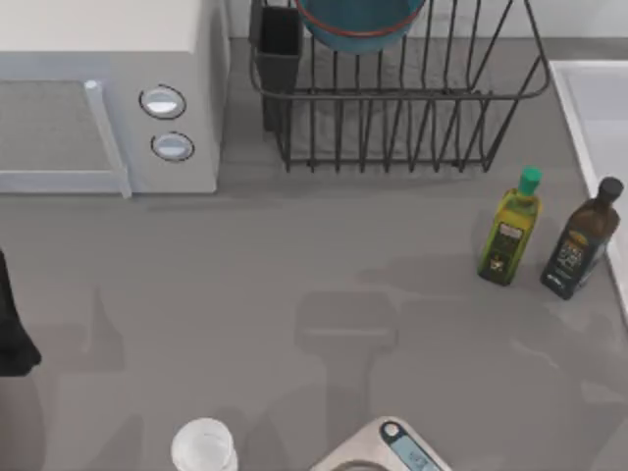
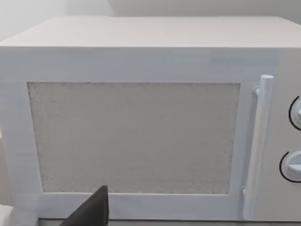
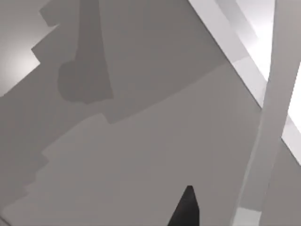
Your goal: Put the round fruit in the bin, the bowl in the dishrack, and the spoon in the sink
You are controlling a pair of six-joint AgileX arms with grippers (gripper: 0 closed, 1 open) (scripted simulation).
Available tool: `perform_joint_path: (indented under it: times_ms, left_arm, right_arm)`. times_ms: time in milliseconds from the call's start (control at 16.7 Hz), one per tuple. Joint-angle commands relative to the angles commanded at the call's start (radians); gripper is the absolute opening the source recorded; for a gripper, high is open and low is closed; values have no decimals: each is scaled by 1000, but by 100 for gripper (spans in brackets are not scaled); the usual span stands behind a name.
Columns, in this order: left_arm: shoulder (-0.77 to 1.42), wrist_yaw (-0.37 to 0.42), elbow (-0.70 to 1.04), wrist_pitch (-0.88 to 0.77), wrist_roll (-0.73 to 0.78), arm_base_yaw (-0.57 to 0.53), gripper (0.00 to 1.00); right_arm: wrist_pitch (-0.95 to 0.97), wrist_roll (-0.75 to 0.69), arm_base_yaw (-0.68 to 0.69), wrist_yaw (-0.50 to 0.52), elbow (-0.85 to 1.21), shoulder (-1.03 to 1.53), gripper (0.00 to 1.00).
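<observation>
The blue bowl with its reddish rim rests inside the black wire dishrack at the back middle of the table. Part of the pale sink with its raised white rim lies along the right side. The round fruit and the spoon are out of view. My left arm is a dark shape at the far left of the table. A dark part of the left gripper faces the microwave's door. A dark part of the right gripper hangs over bare grey tabletop beside a white rim.
A white microwave with two round knobs stands at the back left. A green-capped bottle and a dark bottle stand near the sink. A translucent cup and a grey scale-like device sit at the front.
</observation>
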Motion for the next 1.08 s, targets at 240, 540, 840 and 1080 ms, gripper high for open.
perform_joint_path:
  times_ms: [240, 540, 840, 1080]
  left_arm:
    - [0, 0, 0, 0, 0, 0, 100]
    - [0, 0, 0, 0, 0, 0, 100]
    - [0, 0, 0, 0, 0, 0, 100]
    - [0, 0, 0, 0, 0, 0, 100]
  right_arm:
    - [-139, 15, -61, 8, 376, 247, 0]
    - [-290, 24, -95, 13, 839, 587, 0]
    - [-363, 7, -57, 10, 1205, 866, 0]
    - [-372, -17, 0, 2, 1396, 1005, 0]
